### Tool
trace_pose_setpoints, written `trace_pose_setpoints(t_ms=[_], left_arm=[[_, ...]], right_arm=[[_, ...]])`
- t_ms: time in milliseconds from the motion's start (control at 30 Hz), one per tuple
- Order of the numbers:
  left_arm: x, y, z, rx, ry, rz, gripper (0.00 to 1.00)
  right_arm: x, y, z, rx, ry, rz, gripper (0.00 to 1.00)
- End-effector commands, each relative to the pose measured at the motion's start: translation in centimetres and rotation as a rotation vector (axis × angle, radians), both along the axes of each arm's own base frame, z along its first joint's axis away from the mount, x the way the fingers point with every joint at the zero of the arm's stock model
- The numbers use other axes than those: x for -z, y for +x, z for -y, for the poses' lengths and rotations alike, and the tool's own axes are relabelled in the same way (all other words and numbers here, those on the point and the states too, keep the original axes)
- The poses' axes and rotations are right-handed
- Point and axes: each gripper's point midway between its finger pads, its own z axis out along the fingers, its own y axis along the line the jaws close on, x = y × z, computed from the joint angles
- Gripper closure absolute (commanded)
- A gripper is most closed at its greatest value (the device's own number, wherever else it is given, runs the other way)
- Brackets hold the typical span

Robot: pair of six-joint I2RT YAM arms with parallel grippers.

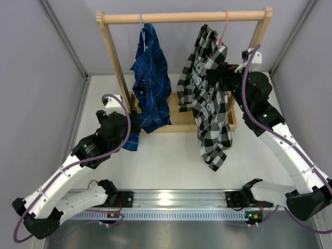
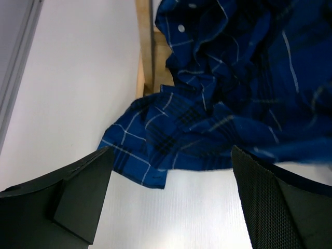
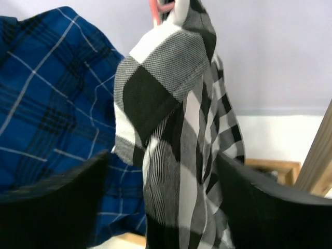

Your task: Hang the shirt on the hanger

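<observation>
- Draped lopsided, upper right: black-and-white checked fabric shirt (image 1: 205, 98) on thin pink wire hanger (image 1: 225, 23).
- Spread astride the fabric: right gripper (image 3: 161, 166); spread, empty: left gripper (image 2: 170, 155).
- Risk: snagging cloth on pulling back, dragging shirt off.

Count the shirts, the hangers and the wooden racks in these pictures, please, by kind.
Shirts: 2, the black-and-white checked fabric shirt and the dark blue plaid fabric shirt.
Hangers: 2, the thin pink wire hanger and the pale whitish-grey hanger.
Racks: 1, the wooden clothes rack.
Total: 5.
</observation>
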Motion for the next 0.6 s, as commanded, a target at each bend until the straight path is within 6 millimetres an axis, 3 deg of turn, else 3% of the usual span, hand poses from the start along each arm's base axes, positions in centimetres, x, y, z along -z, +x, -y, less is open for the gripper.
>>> trace_pose_setpoints(t_ms=[0,100,200,233,267,300,333,400,433,567], left_arm=[[-5.5,1.6,-0.9,-0.009,-0.143,0.111,0.02],[-6.5,1.7,-3.1,-0.047,-0.145,0.128,0.02],[-5.4,2.3,-5.7,-0.113,-0.110,0.099,0.02],[-4.9,2.6,-6.2,-0.118,-0.113,0.082,0.02],[-4.3,3.0,-8.1,-0.172,-0.120,0.065,0.02],[-4.0,3.0,-7.6,-0.125,-0.155,0.055,0.02],[-2.9,3.1,-8.3,-0.137,-0.167,0.039,0.02],[-2.5,2.8,-10.2,-0.177,-0.196,0.039,0.02],[-1.9,2.6,-10.7,-0.187,-0.195,0.028,0.02],[-3.2,-0.2,-12.9,-0.252,-0.111,0.102,0.02]], right_arm=[[-3.1,-2.3,1.2,-0.010,0.048,0.094,0.09],[-2.3,-4.2,2.4,-0.002,0.003,0.071,0.01],[-1.3,-6.1,4.1,0.025,-0.052,0.032,0.00],[0.6,-6.8,4.6,0.029,-0.100,-0.032,0.01],[0.7,-7.9,5.7,0.056,-0.118,-0.037,0.01],[1.4,-8.5,6.7,0.085,-0.152,-0.055,0.01],[3.6,-9.2,7.8,0.116,-0.196,-0.122,0.00],[4.3,-11.3,10.4,0.191,-0.238,-0.132,0.01],[6.2,-12.3,11.2,0.199,-0.286,-0.188,0.00],[7.0,-16.5,15.7,0.321,-0.323,-0.178,0.01]])
